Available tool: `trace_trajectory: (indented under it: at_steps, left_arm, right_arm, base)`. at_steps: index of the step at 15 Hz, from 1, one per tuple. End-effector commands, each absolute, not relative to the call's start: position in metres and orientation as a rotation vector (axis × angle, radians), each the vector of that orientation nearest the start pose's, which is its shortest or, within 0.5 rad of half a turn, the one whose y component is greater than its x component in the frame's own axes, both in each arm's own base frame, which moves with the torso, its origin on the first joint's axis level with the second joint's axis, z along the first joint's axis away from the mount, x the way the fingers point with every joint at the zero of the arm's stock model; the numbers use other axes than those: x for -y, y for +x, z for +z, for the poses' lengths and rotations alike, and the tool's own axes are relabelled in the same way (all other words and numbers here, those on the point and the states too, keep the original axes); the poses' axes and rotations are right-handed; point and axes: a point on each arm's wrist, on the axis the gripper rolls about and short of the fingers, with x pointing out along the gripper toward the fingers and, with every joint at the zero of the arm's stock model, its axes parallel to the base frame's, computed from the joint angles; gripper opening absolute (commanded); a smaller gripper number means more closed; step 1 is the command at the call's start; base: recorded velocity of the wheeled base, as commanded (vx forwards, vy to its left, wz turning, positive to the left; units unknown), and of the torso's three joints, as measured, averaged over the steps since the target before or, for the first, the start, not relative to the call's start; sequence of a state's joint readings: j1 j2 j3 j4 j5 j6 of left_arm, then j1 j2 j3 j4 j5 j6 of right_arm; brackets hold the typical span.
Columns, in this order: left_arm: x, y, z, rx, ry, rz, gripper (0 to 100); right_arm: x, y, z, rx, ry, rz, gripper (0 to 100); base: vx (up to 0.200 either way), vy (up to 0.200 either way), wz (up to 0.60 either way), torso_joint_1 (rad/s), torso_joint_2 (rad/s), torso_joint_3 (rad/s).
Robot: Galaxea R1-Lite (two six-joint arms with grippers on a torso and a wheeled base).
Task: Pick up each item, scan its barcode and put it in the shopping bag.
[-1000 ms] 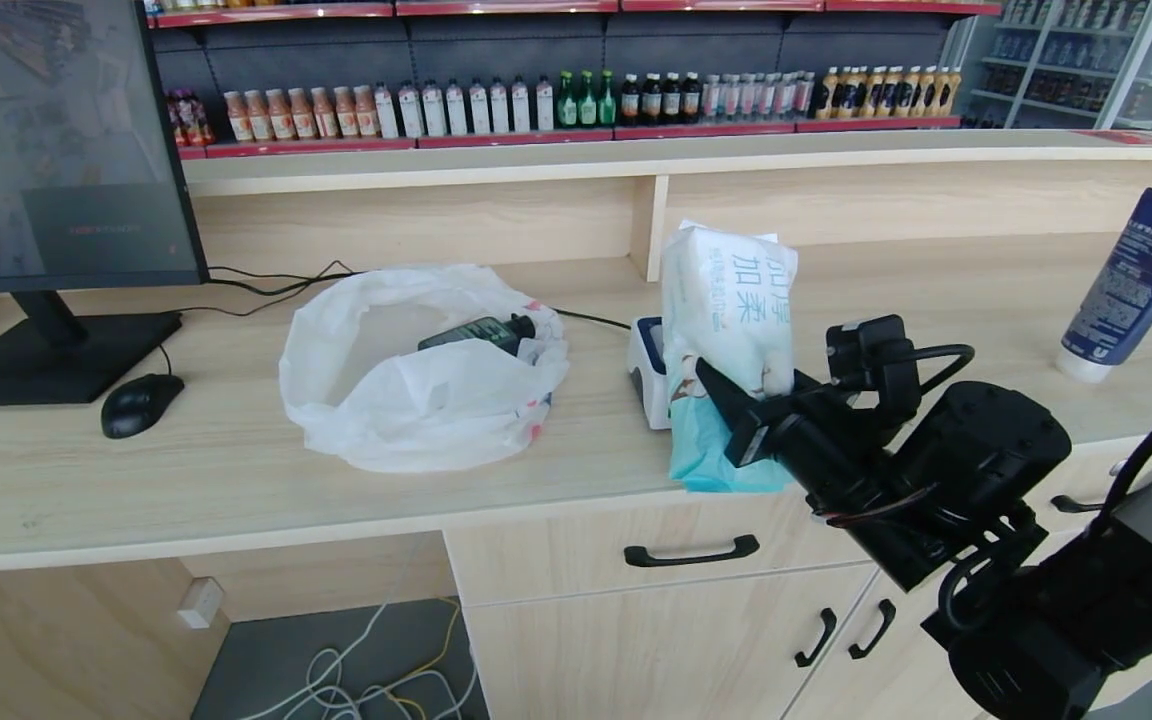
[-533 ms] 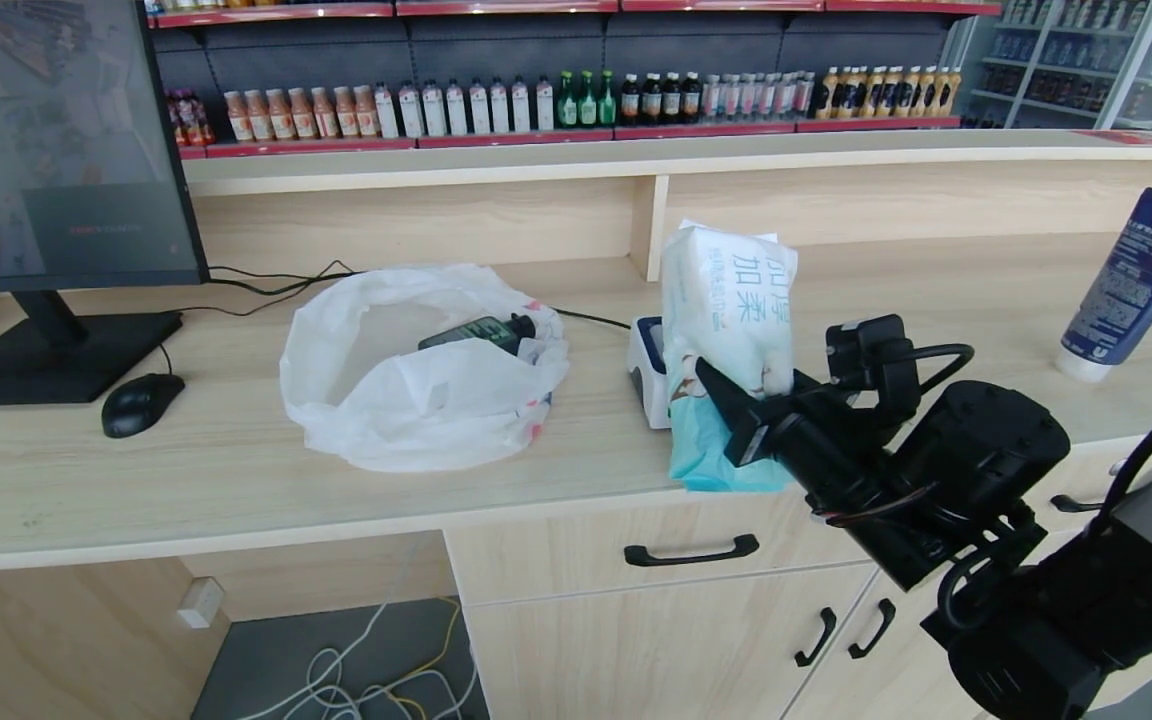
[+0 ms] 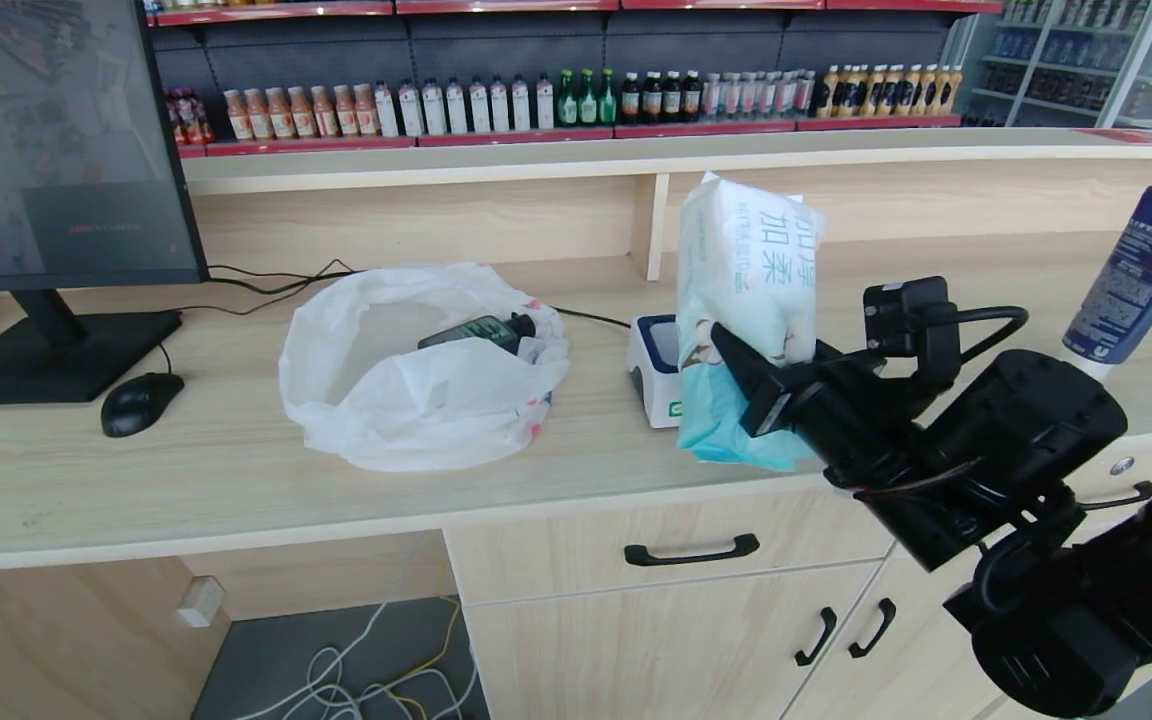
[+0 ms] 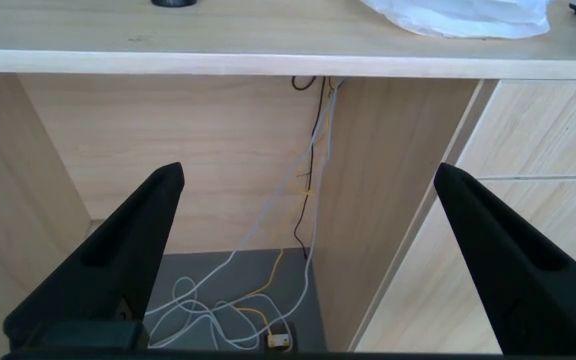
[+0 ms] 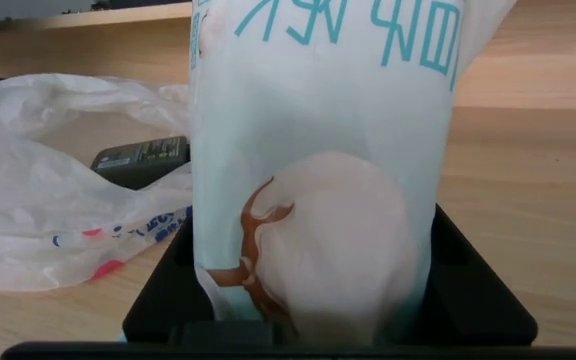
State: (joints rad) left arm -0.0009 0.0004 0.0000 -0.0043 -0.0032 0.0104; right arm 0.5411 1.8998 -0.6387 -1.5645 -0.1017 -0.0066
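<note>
The tissue pack [image 3: 748, 300] stands upright with a slight tilt just right of the middle of the head view, clamped low down by the right pincer [image 3: 751, 352], whose black fingers close on either side of it. The pack is white with large teal characters down its face, a brown-and-white picture at the grip and a teal lower end. That lower end hangs in front of the small white barcode scanner [image 3: 649, 372], partly covering it, near the front edge of the bench [image 3: 186, 470]. Whether the pack clears the bench I cannot tell.

Left of the scanner, at the frame's middle left, lies the white shopping bag [image 3: 416, 385], open and crumpled, with small red and blue print near its lower right. A dark bottle [image 3: 481, 331] with a pale label lies inside it.

At the right edge a blue tube [image 3: 1131, 285] with white lettering stands cap-down on the bench. A monitor [image 3: 56, 140] fills the upper left, with a black mouse [image 3: 139, 403] below it. Rows of bottles [image 3: 576, 100] line a shelf along the top.

The left pincer [image 4: 306, 172] hangs below the bench top with its fingers wide apart, holding nothing, facing the open space under the bench where cables [image 4: 258, 290] trail.
</note>
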Motion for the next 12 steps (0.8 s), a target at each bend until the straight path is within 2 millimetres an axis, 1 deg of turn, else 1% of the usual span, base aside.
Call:
trace_trajectory:
  at_steps: [1, 2, 4, 7, 10, 12]
  left_arm:
    - [0.0, -0.023, 0.076, 0.005, 0.011, -0.005, 100]
    - [0.0, -0.023, 0.076, 0.003, 0.011, -0.005, 100]
    - [0.0, -0.023, 0.076, 0.005, 0.011, -0.005, 100]
    - [0.0, -0.023, 0.076, 0.003, 0.014, -0.006, 100]
    - [0.0, -0.023, 0.076, 0.003, 0.012, -0.005, 100]
    - [0.0, -0.023, 0.076, 0.005, 0.009, -0.005, 100]
  right_arm:
    - [-0.152, 0.259, 0.2, 0.381, 0.122, 0.432, 0]
    - [-0.15, 0.254, 0.206, 0.4, 0.134, 0.437, 0]
    - [-0.146, 0.247, 0.213, 0.415, 0.153, 0.442, 0]
    - [-0.141, 0.239, 0.214, 0.415, 0.162, 0.441, 0]
    - [-0.139, 0.235, 0.216, 0.419, 0.165, 0.442, 0]
    - [-0.138, 0.236, 0.218, 0.427, 0.169, 0.44, 0]
  base:
    - [-0.2, 0.0, 0.0, 0.022, 0.01, -0.002]
    - [-0.2, 0.0, 0.0, 0.012, 0.01, -0.002]
    - [-0.2, 0.0, 0.0, -0.012, 0.0, 0.002]
    - [0.0, 0.0, 0.0, 0.0, 0.0, 0.0]
    - [0.0, 0.0, 0.0, 0.0, 0.0, 0.0]
    - [0.0, 0.2, 0.0, 0.01, 0.0, 0.002]
